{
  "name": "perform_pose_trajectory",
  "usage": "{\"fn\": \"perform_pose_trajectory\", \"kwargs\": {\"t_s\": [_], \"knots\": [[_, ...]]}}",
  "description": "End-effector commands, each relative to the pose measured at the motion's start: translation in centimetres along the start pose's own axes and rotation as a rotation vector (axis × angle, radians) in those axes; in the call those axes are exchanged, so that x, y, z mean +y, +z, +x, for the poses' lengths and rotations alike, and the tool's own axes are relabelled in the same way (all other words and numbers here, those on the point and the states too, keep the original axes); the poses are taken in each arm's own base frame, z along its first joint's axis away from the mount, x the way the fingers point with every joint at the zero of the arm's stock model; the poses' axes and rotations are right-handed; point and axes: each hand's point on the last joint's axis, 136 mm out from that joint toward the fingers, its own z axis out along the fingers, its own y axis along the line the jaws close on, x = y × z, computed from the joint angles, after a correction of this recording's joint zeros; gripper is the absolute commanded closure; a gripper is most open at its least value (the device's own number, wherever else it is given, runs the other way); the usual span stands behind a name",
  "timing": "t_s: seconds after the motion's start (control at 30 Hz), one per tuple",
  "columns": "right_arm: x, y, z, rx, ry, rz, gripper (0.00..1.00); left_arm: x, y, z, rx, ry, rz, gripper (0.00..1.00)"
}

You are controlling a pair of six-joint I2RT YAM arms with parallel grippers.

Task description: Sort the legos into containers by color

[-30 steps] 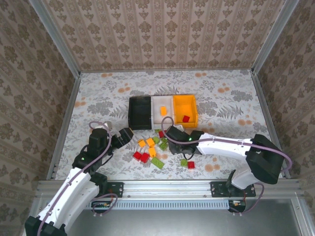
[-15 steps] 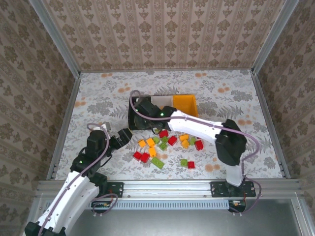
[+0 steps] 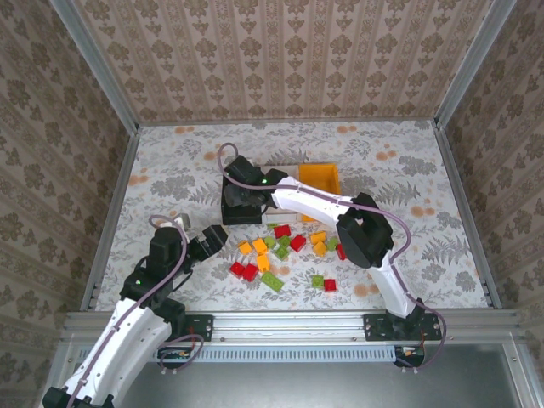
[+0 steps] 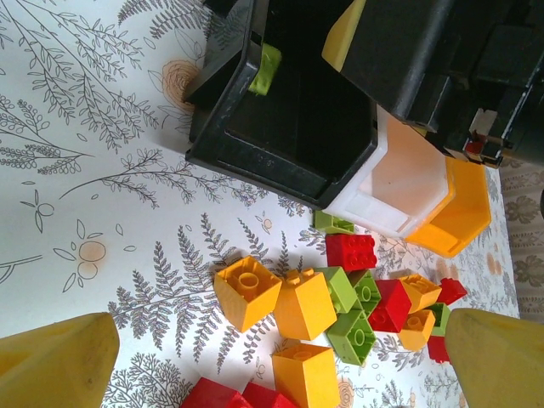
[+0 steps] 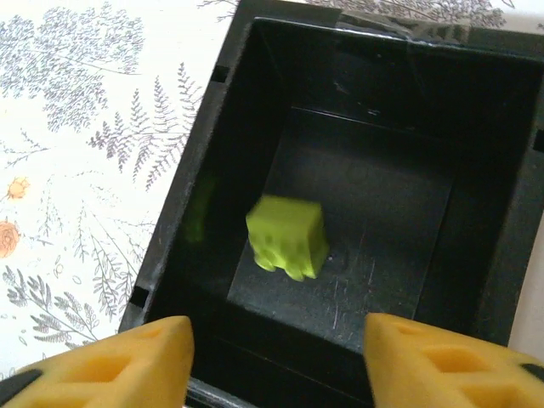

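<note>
While the right gripper (image 5: 274,364) hangs over the black bin (image 5: 382,204) with its yellow pads (image 5: 93,370) spread and nothing between them, a lime green lego (image 5: 287,236), blurred in outline, sits inside that bin. The left gripper (image 4: 276,365), likewise spread and empty, hovers just beside the mixed pile of legos (image 4: 340,297) in front of the white bin (image 4: 399,183) and orange bin (image 4: 455,212). Probable hazards: the right arm, stretched over the bins, clips a wall on withdrawal and shifts the row; both arms, converging on the pile, collide.
</note>
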Motion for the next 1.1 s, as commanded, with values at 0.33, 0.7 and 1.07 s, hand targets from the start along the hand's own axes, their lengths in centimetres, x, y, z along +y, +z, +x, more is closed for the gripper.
{"fn": "perform_pose_trajectory", "kwargs": {"t_s": [0.33,0.7,1.07], "knots": [[-3.4,-13.9,3.2,-0.114,0.076,-0.089,0.26,-1.8,0.3,-0.8,0.002,0.016,0.060,0.00],[-18.3,-17.6,18.4,0.094,0.197,0.278,0.23,-1.2,1.5,-0.6,0.009,0.004,0.041,0.00],[-24.5,-15.2,22.7,0.223,0.244,0.420,0.27,-0.5,1.8,-0.5,0.024,0.001,0.008,0.00]]}}
